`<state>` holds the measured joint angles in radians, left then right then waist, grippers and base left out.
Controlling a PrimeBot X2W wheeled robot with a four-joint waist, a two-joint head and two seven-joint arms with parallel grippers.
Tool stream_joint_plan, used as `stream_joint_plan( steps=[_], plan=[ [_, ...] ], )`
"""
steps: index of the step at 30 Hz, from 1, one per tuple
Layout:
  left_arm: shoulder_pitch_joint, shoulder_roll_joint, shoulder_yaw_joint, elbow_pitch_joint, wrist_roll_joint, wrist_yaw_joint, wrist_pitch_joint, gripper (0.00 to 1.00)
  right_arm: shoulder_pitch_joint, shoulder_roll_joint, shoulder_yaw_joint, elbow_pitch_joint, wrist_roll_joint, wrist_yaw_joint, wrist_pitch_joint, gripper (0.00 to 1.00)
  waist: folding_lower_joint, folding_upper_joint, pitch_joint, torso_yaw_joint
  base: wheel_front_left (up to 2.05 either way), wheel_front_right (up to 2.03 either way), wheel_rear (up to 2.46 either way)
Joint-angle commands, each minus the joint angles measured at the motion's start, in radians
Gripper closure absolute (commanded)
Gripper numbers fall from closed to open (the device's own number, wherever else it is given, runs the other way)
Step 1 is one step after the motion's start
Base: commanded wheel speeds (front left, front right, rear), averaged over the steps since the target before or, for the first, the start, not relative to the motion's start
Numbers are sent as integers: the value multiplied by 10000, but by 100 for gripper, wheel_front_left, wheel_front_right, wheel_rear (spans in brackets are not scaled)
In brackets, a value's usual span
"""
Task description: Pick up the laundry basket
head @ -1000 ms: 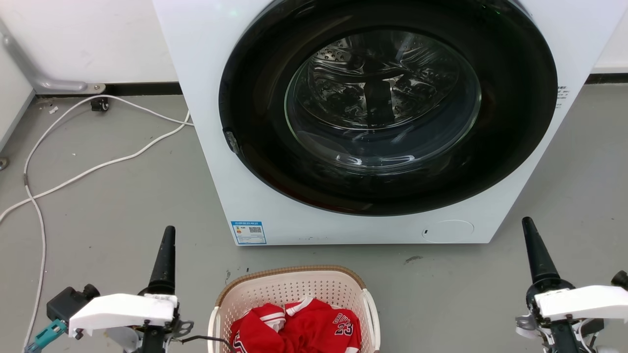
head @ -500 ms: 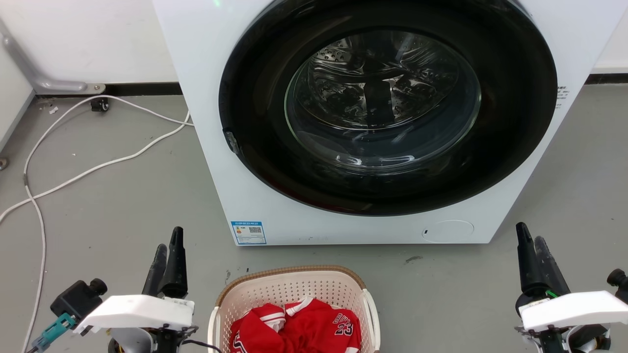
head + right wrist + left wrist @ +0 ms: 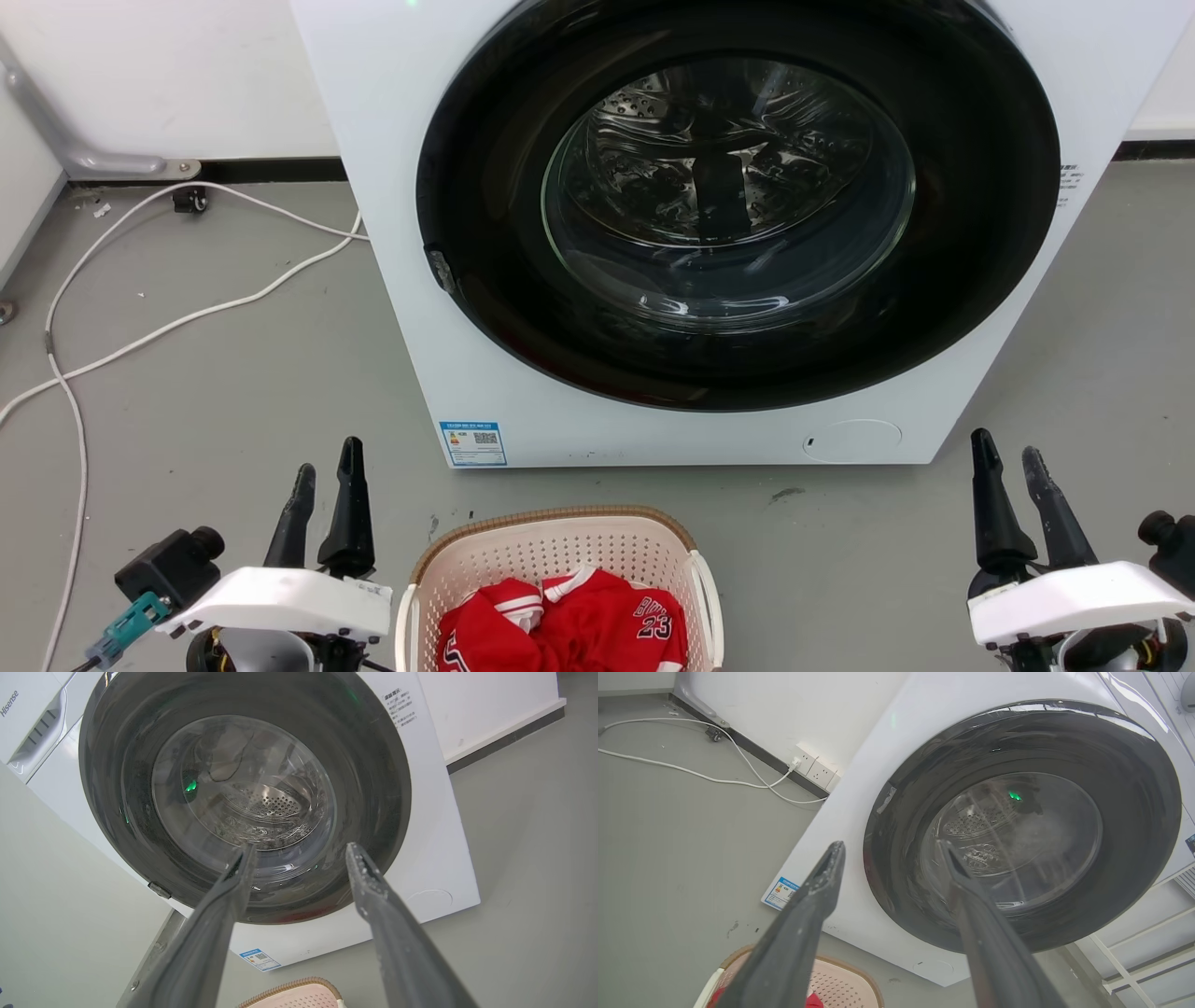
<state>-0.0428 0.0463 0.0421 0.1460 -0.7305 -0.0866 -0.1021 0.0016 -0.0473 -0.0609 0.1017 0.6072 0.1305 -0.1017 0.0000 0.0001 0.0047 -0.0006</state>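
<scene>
You have the laundry basket (image 3: 560, 546) standing upright on the floor (image 3: 233, 373), just in front of the washing machine (image 3: 392, 187), below the left part of its round dark door (image 3: 738, 205). A red jersey (image 3: 579, 621) lies inside it, so I judge the load is light and soft. The basket's white handles (image 3: 707, 588) are on its two sides, one toward the machine's left corner and one toward its right corner, and this seems to be the reason for how your arms are placed. Your left hand (image 3: 328, 455) hangs in front of the machine's lower left corner, its two dark fingers parted and pointing toward the machine, with nothing between them. Your right hand (image 3: 1005, 444) hangs in front of the lower right corner in the same way, also spread and empty. Both are apart from the machine, and neither touches the basket, so the lift is not yet begun. I think the parted fingers are prepared to take one handle each. You will need to lower both hands and bring them inward from the two corners. Raise them evenly, otherwise the basket may tilt and the jersey may slide out.
</scene>
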Motion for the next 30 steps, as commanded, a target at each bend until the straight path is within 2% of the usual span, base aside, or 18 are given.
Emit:
stream_joint_plan(
  steps=[1,12,30],
  plan=[
    [38,37,-24,-134,410,23,-117,0,4,-34,19,-184,-446,3,-118,0,0,-1,-10,1,0,0,0],
    [121,39,-97,-92,2016,13,-479,0,178,-37,110,-114,-1908,2,-485,0,0,-1,-38,17,0,0,0],
    [274,45,-294,-59,3834,97,-918,0,368,-42,141,-346,-3753,2,-927,0,0,-1,-41,59,0,0,0]
  ],
)
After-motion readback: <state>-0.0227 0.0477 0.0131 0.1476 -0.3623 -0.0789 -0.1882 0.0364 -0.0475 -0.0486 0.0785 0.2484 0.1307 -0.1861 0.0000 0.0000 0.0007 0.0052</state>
